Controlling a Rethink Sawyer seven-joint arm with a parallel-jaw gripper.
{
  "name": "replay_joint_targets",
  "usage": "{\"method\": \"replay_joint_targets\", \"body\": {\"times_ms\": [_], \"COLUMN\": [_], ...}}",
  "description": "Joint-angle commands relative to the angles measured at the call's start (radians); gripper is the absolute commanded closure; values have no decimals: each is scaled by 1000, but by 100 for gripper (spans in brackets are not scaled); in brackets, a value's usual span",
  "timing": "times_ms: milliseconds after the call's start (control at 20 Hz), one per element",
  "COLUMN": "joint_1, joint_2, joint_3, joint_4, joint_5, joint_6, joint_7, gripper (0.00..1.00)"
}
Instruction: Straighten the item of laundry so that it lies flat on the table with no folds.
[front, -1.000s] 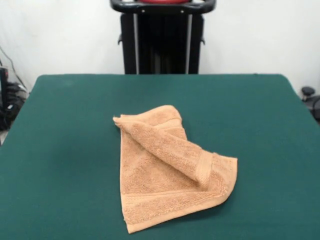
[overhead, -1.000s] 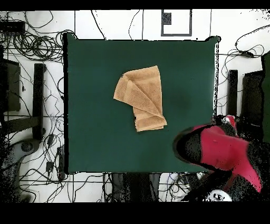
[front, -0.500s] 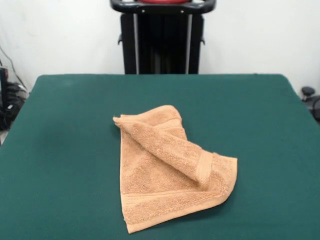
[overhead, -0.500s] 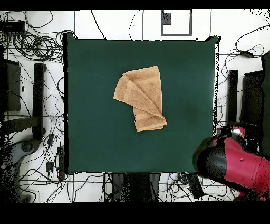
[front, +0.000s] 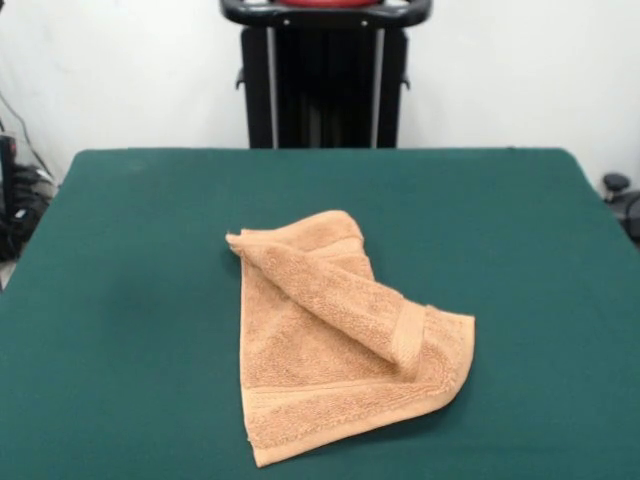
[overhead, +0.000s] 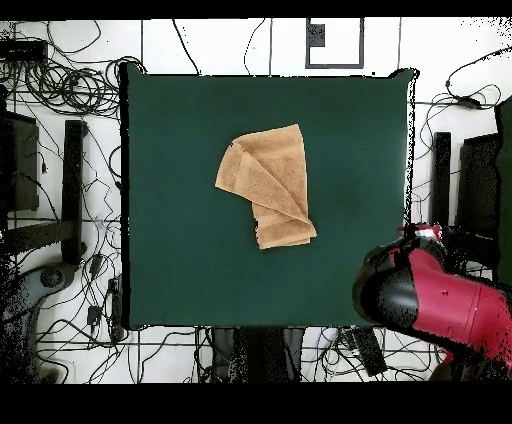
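Gripper state cannot be told: neither view shows the fingers, and only the red and black arm (overhead: 432, 305) appears in the overhead view, hanging over the table's corner on the robot's side, well apart from the towel. Nearest the front camera lies the towel (front: 335, 345), resting on the green table (front: 130, 300) near its middle. The towel's closest edge is a flat layer with a woven band stripe running along it, and its near corner points toward the camera. Above that flat layer a long flap is folded diagonally across the towel, starting at the towel's far left corner and ending at a banded end close to the towel's right side. Behind the flap a rounded hump of cloth forms the towel's farthest part. From overhead the towel (overhead: 266, 185) reads as a wider body with a narrower folded tongue reaching toward the robot's side. Bare green felt surrounds the towel on all sides. No containers appear on the table.
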Motion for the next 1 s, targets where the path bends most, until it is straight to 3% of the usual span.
{"method": "replay_joint_targets", "body": {"times_ms": [50,700,1000], "joint_1": [-98,-189,-148], "joint_2": [-30,-14,0], "joint_3": [298,429,410], "joint_4": [190,227,224], "joint_5": [4,12,19], "joint_6": [-50,-84,-81], "joint_7": [-210,-107,-44], "gripper": [0,0,0]}}
